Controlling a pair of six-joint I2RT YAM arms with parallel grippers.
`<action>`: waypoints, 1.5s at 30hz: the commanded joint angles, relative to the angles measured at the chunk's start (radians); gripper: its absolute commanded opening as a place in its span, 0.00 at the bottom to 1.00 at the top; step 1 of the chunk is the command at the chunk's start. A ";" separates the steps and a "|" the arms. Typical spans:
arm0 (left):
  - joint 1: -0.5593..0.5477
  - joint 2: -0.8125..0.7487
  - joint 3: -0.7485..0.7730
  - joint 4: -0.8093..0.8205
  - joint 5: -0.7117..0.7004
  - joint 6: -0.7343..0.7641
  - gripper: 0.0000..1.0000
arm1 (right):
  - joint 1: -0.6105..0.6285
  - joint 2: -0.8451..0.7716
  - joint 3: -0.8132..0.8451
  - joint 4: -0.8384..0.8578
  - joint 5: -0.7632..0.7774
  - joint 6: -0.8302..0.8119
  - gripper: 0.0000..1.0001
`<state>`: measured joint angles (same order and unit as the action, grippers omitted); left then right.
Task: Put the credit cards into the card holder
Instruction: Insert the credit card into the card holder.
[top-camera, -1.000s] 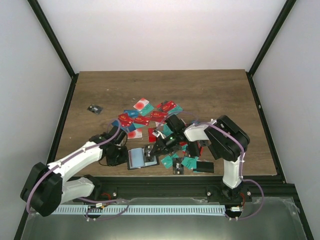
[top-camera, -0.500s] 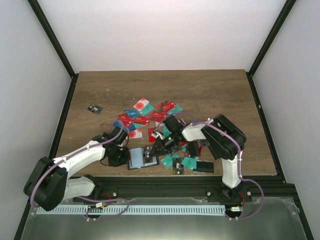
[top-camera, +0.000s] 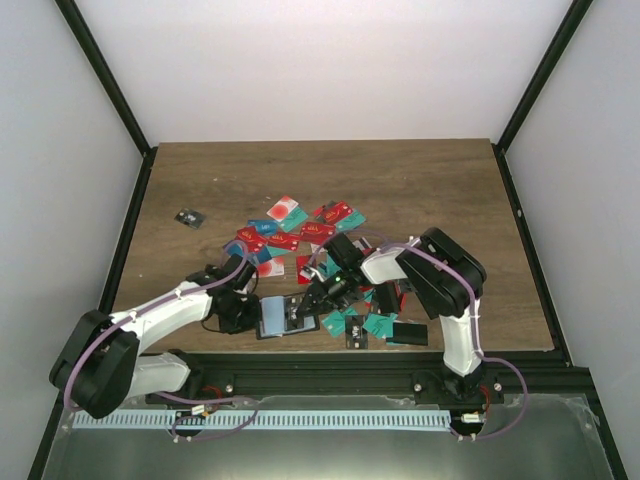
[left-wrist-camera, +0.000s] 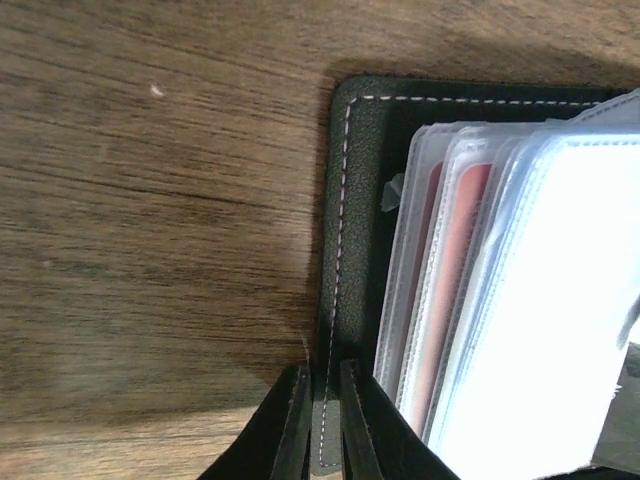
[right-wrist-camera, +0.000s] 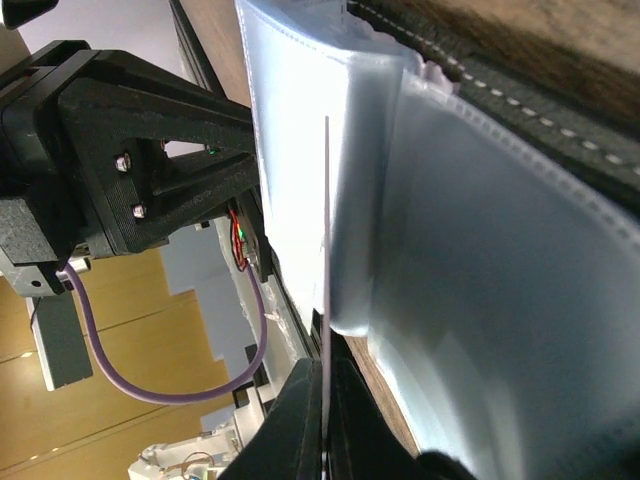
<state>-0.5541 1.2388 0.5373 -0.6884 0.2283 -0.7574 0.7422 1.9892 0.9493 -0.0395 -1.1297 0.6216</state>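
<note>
Wood-grain table (top-camera: 420, 190), brown and matte, fills the floor of a cell with plain white walls (top-camera: 330, 70) and black frame posts (top-camera: 105, 75) at the corners. A black rail (top-camera: 330, 370) runs along the near edge, where both arm bases sit. The credit cards (top-camera: 285, 241) lie in a loose overlapping scatter of red, teal and blue at the middle of the table, reaching toward the near right. The card holder (top-camera: 272, 318) lies open just left of centre, close to the near edge, with its clear pockets (left-wrist-camera: 520, 300) fanned upward. The left gripper (top-camera: 250, 314) has its fingers pressed together on the holder's black stitched cover edge, as the left wrist view confirms. The right gripper (top-camera: 303, 308) reaches in from the right and pinches a thin card (right-wrist-camera: 326, 250), seen edge-on against the clear sleeves. Whether that card has entered a pocket cannot be told. The two grippers work at opposite sides of the holder, close together. A small black item (top-camera: 187, 217) lies alone near the left edge, well apart from the scatter. A black flat card (top-camera: 407, 332) lies at the near right, beside the right arm. Bare wood runs from the scatter to the far edge and along the right side. The near strip around the holder is crowded by both arms.
</note>
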 joint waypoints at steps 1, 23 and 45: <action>0.005 0.012 -0.031 0.047 0.027 -0.017 0.12 | 0.011 0.026 0.025 0.035 -0.049 0.012 0.01; 0.005 -0.010 -0.057 0.075 0.045 -0.054 0.11 | 0.023 0.112 0.112 0.039 -0.116 0.000 0.01; 0.004 -0.022 -0.066 0.074 0.049 -0.058 0.10 | 0.072 0.181 0.192 0.029 -0.124 0.012 0.01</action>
<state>-0.5503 1.2167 0.5007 -0.6071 0.2775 -0.8082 0.7860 2.1368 1.1011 0.0013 -1.2312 0.6415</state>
